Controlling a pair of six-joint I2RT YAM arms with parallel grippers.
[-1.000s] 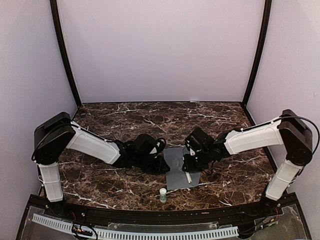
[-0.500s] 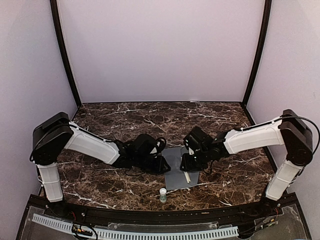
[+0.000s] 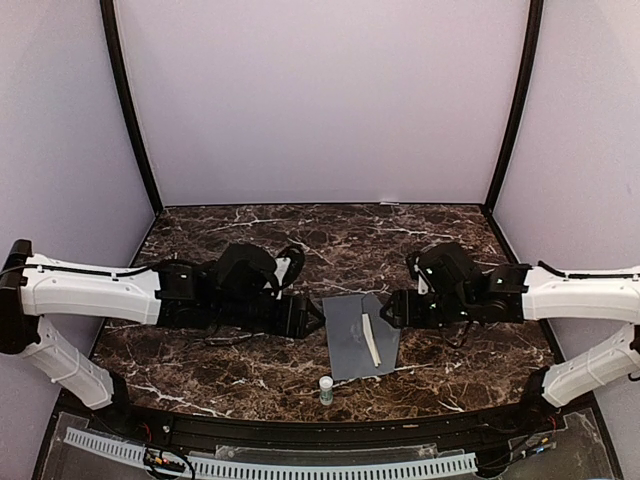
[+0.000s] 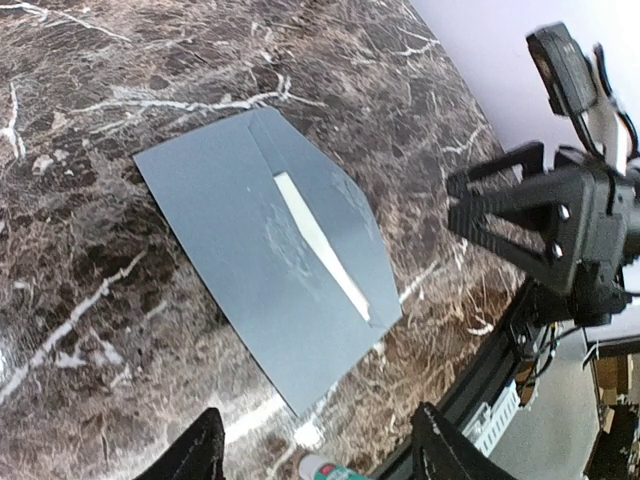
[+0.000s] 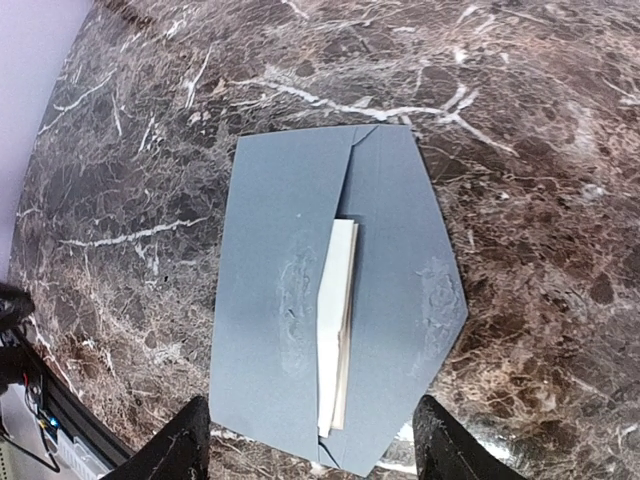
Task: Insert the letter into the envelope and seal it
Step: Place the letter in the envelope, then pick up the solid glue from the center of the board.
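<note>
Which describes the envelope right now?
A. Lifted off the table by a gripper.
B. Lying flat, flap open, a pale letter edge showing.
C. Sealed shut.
B: the envelope lies flat on the table, its pointed flap unfolded, with a pale strip of the letter showing along the fold.

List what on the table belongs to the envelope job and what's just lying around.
Belongs to the job:
- envelope, grey, lying flat with its flap open
- letter, a cream strip showing at the envelope's mouth

Lying about:
- small bottle with a white cap, near the front edge and apart from the envelope; possibly glue for sealing, cannot tell
</note>
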